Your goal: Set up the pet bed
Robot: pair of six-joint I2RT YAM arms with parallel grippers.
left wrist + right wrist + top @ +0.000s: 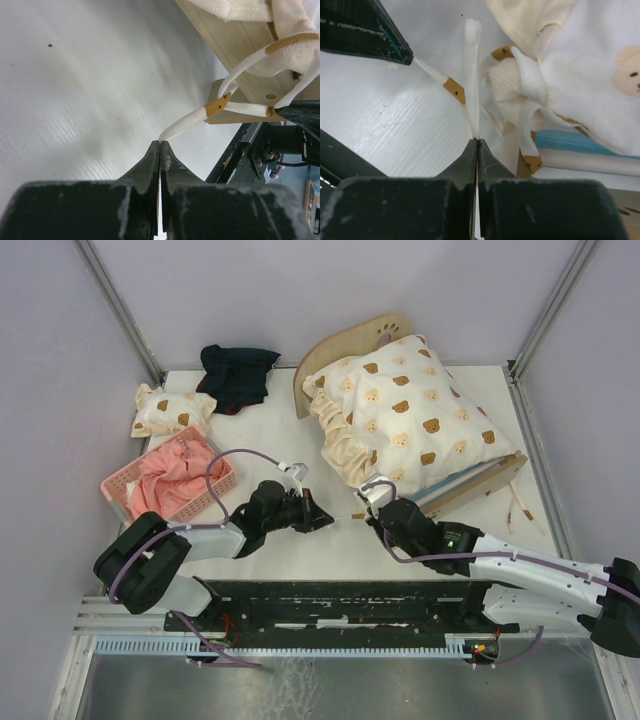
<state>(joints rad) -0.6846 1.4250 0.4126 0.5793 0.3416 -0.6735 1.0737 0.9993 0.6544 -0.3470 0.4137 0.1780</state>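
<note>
Pet bed (pixel 483 478) lies on the white table (pixel 290 440) just beyond and to the right of the right gripper (pixel 372 506), running aslant away from it. Its arched headboard (pixel 372 335), with a dark paw print, stands at the far end, well beyond both grippers. Most of the frame is hidden under a cream bear-print quilt (pixel 400 420) heaped on top. The quilt's gathered near corner hangs just ahead of the right gripper, and a strip of blue mattress (pixel 570 140) shows below the quilt to that gripper's right. A pink basket (pixel 118 490) holding pink cloth (pixel 165 485) sits to the left of the left gripper (pixel 325 519), close beside that arm. A dark cloth (pixel 235 375) lies well beyond the left gripper, at the table's far edge. A small bear-print pillow (pixel 170 410) lies to the left of it, just past the basket. The two grippers face each other near the middle of the table, close together but not touching. Left gripper's jaws are pressed together on the end of a white tie, the left tie (pixel 185 125), which carries a tan patch and runs from the tips toward the quilt corner. Right gripper's jaws are likewise clamped, pinching the right tie (pixel 472 75), a plain white strip that rises straight ahead from its tips. More loose ties (pixel 520 510) lie on the table to the right of the right gripper, by the bed's near end.
</note>
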